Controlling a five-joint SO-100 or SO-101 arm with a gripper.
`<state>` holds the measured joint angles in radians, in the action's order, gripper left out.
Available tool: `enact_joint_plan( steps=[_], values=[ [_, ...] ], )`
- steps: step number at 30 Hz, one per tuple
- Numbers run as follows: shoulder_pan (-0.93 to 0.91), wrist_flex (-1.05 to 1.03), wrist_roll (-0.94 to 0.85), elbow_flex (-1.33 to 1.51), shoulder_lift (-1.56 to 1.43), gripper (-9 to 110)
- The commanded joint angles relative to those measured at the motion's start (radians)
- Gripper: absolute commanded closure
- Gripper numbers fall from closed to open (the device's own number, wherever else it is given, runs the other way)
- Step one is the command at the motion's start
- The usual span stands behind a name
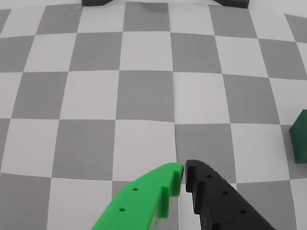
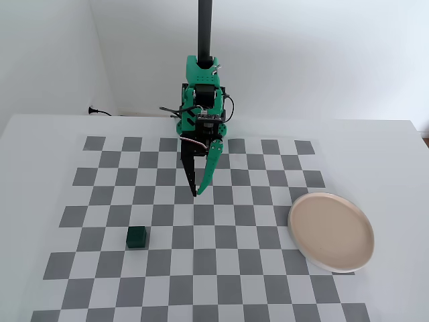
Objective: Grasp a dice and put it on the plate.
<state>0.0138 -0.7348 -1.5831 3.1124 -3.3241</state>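
Note:
The dice [image 2: 137, 237] is a small dark green cube on the checkered board, left of centre in the fixed view; the wrist view cuts it off at the right edge [image 1: 300, 135]. The plate [image 2: 330, 231], round and beige-pink with a pale rim, rests at the board's right side in the fixed view and is out of the wrist view. My gripper [image 2: 196, 193] hangs above the board's middle, slanting forward, well up and right of the dice. In the wrist view the gripper [image 1: 184, 168] has its green and black fingertips nearly touching, with nothing between them.
The checkered board [image 2: 214, 268] lies on a white table. The arm's base [image 2: 201, 107] and a black pole stand at the board's far edge. Dark feet [image 1: 100, 2] show at the top of the wrist view. A cable plug [image 2: 94, 111] lies at the back left.

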Motion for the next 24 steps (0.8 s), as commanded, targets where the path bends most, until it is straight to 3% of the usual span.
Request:
enact_joint_plan(
  steps=[1,5,24],
  values=[
    [0.02,-0.006,0.021,-0.069,-0.009,92],
    [0.031,-0.015,0.054,-0.106,-0.011,82],
    [-0.011,0.086,0.126,-0.278,0.215,81]
  ],
)
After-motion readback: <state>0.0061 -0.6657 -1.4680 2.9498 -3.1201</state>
